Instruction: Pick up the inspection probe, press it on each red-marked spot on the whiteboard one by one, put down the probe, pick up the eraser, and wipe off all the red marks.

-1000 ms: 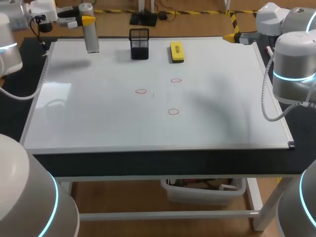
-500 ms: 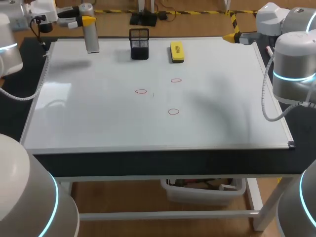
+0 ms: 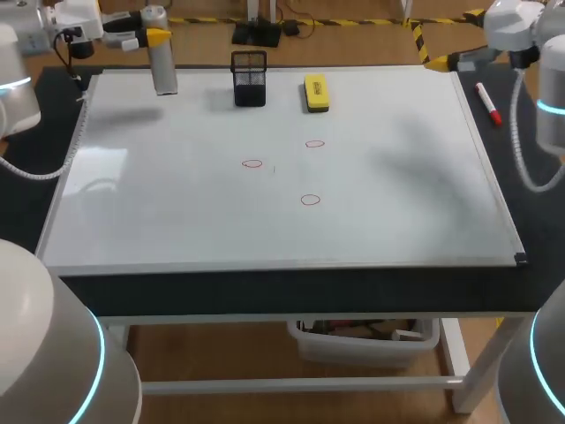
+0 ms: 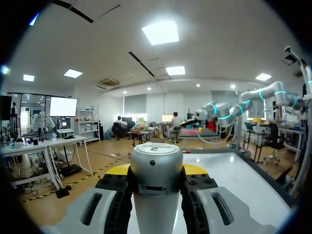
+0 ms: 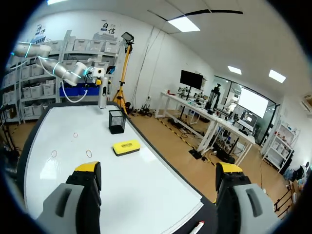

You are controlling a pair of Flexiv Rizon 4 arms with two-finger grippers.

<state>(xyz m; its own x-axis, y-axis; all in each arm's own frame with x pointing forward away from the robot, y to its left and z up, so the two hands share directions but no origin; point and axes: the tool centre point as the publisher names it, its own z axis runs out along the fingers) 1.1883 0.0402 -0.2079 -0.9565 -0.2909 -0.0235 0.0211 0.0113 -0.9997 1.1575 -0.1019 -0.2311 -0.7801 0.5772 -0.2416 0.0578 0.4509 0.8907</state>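
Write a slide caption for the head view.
Left gripper grips a grey cylindrical probe upright at the far corner of the whiteboard; three red circles, black mesh basket, yellow eraser nearby.

The glossy white rectangular whiteboard (image 3: 177, 221) has a pale silver frame and bears three thin red oval marks (image 3: 252, 163), drawn as outlines only. The block-shaped eraser (image 3: 316, 92) is bright yellow over a black base. The square wire-mesh holder (image 3: 249, 78) is black. The cylindrical metal probe (image 3: 161, 51) is silver-grey. A slim white and red marker pen (image 3: 488, 102) lies on the matte black table (image 3: 291, 290). The left gripper (image 4: 156, 170) and the right gripper (image 5: 158, 168) are grey and black with bright yellow tips.
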